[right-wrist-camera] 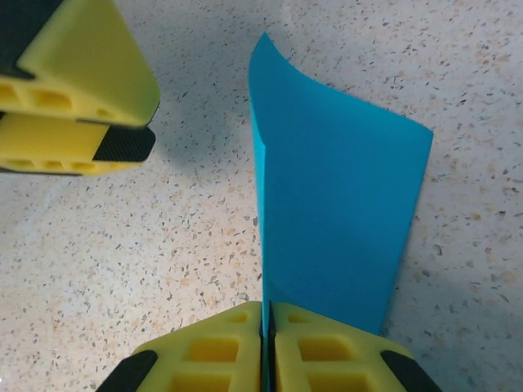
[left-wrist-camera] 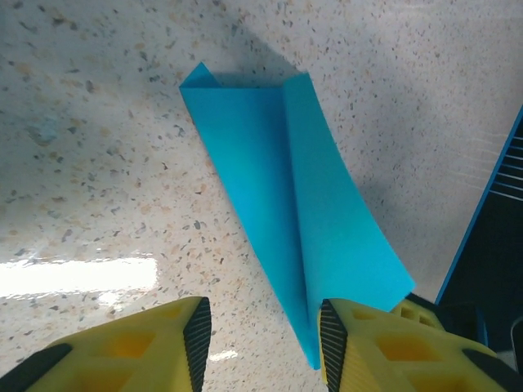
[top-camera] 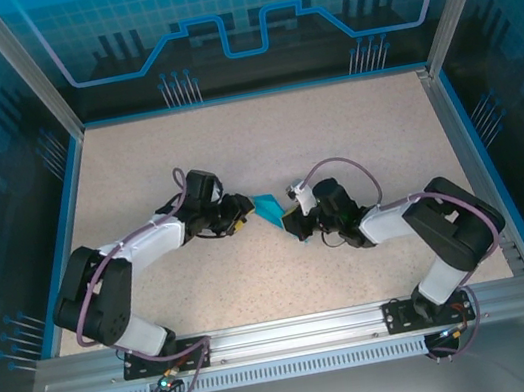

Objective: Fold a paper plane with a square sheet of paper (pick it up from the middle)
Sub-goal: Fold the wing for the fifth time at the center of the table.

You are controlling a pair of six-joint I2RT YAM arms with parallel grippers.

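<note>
Left gripper (left-wrist-camera: 261, 347): jaws partly apart, clasping nothing. The narrow end of the folded sheet of paper (left-wrist-camera: 286, 188) lies just beside one pad. The teal sheet, creased lengthwise, sits mid-table (top-camera: 263, 145) between both grippers. Right gripper (right-wrist-camera: 266, 327): jaws closed tight on the sheet's near edge.

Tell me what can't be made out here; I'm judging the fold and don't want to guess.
Top external view: the teal paper is too small for its creases to show; the left gripper and right gripper cover its ends.
Left wrist view: a yellow finger covers the paper's near edge; contact unclear.
Right wrist view: the shut fingers hide the pinched edge; layers cannot be counted.
</note>
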